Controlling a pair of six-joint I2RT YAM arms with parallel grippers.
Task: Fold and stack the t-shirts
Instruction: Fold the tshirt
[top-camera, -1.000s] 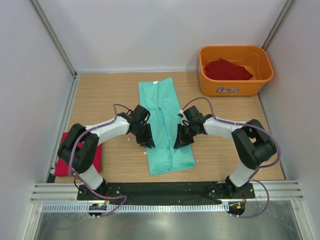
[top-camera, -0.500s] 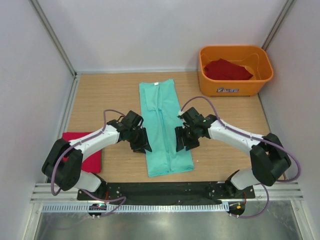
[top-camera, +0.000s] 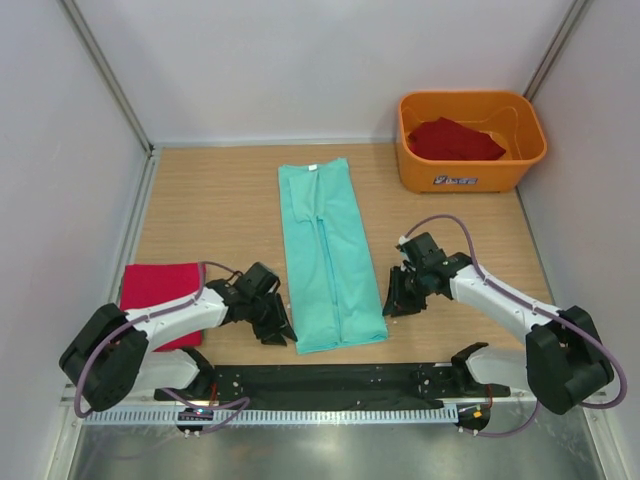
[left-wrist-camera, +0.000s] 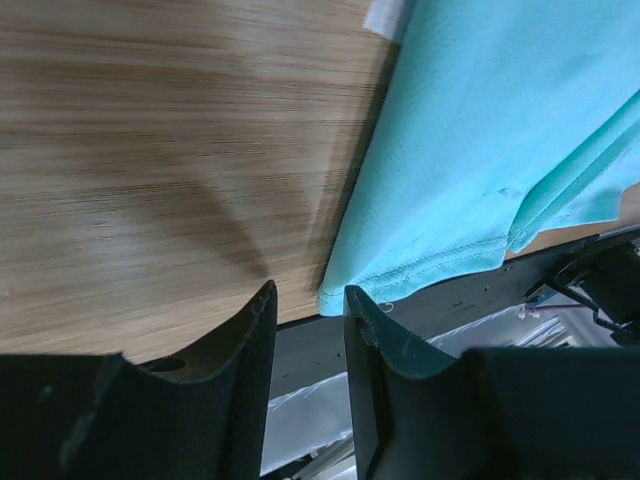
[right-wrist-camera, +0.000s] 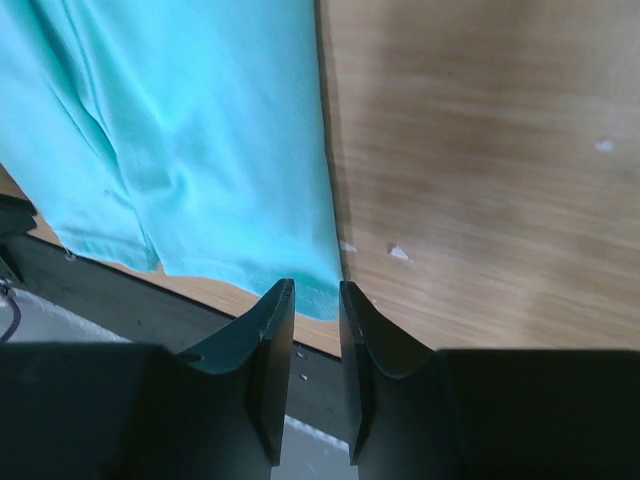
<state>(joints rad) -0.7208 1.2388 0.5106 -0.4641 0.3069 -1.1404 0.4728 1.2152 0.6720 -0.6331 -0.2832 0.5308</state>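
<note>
A mint-green t-shirt (top-camera: 330, 250) lies flat as a long narrow strip down the middle of the table, sleeves folded in, white neck label at its far end. Its near left corner (left-wrist-camera: 345, 290) shows just ahead of my left gripper (top-camera: 277, 330), which is open and empty beside that corner. My right gripper (top-camera: 392, 303) is open and empty beside the near right corner (right-wrist-camera: 318, 290). A folded red t-shirt (top-camera: 158, 300) lies at the left. Another red t-shirt (top-camera: 455, 138) sits in the tub.
The orange plastic tub (top-camera: 470, 172) stands at the back right. A black mounting rail (top-camera: 330, 380) runs along the near table edge, just below the green shirt's hem. Grey walls close in the table on the left, back and right.
Both grippers let go of the green shirt's sides and moved toward the near edge, out to its bottom corners. The shirt lies still.
</note>
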